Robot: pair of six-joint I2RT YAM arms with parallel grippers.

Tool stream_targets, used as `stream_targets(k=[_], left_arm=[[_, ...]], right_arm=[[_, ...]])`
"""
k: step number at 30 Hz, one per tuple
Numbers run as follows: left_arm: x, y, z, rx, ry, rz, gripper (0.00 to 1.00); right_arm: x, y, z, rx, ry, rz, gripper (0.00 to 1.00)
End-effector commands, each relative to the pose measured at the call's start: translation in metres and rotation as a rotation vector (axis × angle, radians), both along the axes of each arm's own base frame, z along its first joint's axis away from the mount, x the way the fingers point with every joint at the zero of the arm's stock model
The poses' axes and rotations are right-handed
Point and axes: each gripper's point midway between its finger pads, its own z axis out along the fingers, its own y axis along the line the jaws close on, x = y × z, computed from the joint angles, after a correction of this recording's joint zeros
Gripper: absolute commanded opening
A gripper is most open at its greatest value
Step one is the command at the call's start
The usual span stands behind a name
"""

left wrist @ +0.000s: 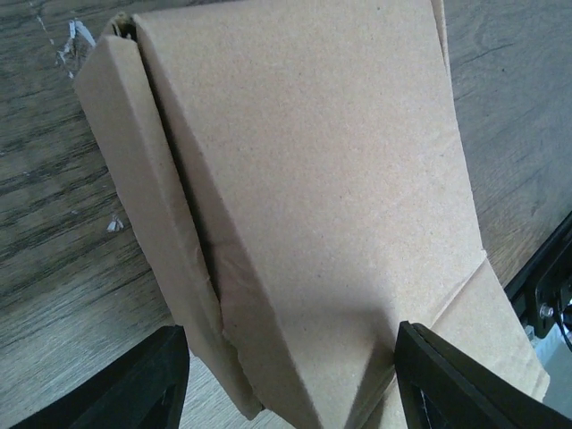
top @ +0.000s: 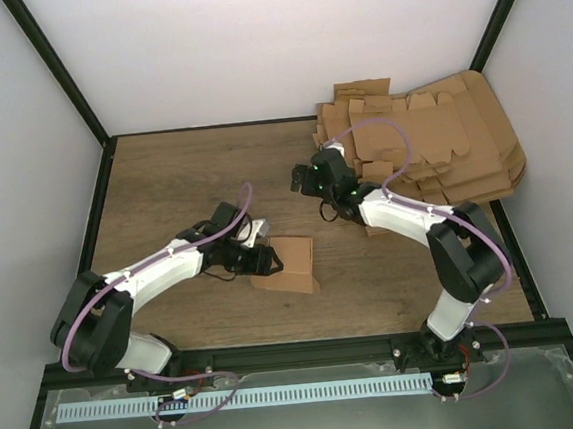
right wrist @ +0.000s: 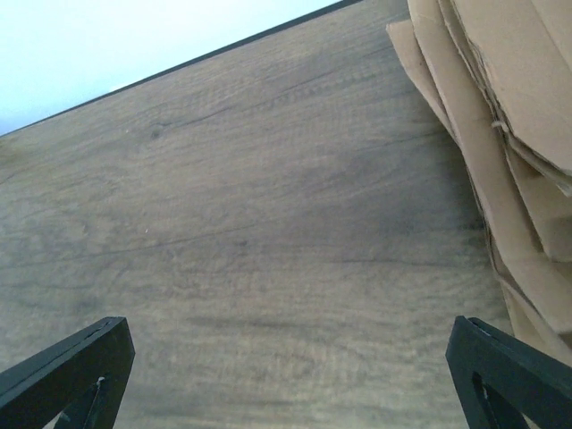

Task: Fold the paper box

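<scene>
The paper box (top: 291, 265) is a partly folded brown cardboard sheet lying on the wooden table near the middle. In the left wrist view the box (left wrist: 313, 197) fills the frame, with a narrow side panel folded up along its left edge. My left gripper (top: 266, 259) is open, and the box's near end lies between its fingers (left wrist: 295, 384). The right finger is close against the cardboard, while the table shows beside the left finger. My right gripper (top: 300, 179) is open and empty above bare table (right wrist: 286, 375), away from the box.
A pile of flat brown cardboard sheets (top: 431, 142) lies at the back right and reaches the right wall. It shows at the right edge of the right wrist view (right wrist: 509, 134). White walls with black frame bars enclose the table.
</scene>
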Motion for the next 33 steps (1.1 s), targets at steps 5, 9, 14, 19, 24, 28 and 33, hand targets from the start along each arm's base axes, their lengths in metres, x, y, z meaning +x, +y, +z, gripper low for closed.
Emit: stream_targets(k=[5, 9, 14, 19, 24, 28, 33], left_arm=[[0.003, 0.001, 0.016, 0.025, -0.011, -0.011, 0.69], [0.004, 0.002, 0.022, 0.036, -0.022, -0.008, 0.71], [0.006, 0.005, 0.029, 0.045, -0.039, 0.003, 0.73], [0.005, 0.011, 0.034, 0.062, -0.053, 0.016, 0.75], [0.008, 0.021, 0.036, 0.108, -0.083, 0.026, 0.77], [0.013, 0.029, 0.04, 0.139, -0.114, 0.039, 0.78], [0.018, 0.037, 0.041, 0.15, -0.129, 0.052, 0.81]], right_arm=[[0.044, 0.01, -0.001, -0.05, -0.032, -0.07, 1.0], [0.049, 0.015, -0.007, -0.05, -0.022, -0.07, 1.0], [0.055, 0.018, -0.014, -0.06, -0.002, -0.073, 1.0], [0.05, 0.018, -0.01, -0.039, -0.014, -0.061, 1.0], [0.049, 0.016, 0.001, -0.033, -0.037, -0.063, 1.0], [0.049, 0.016, 0.007, -0.03, -0.048, -0.061, 1.0], [0.05, 0.015, 0.008, -0.035, -0.051, -0.065, 1.0]])
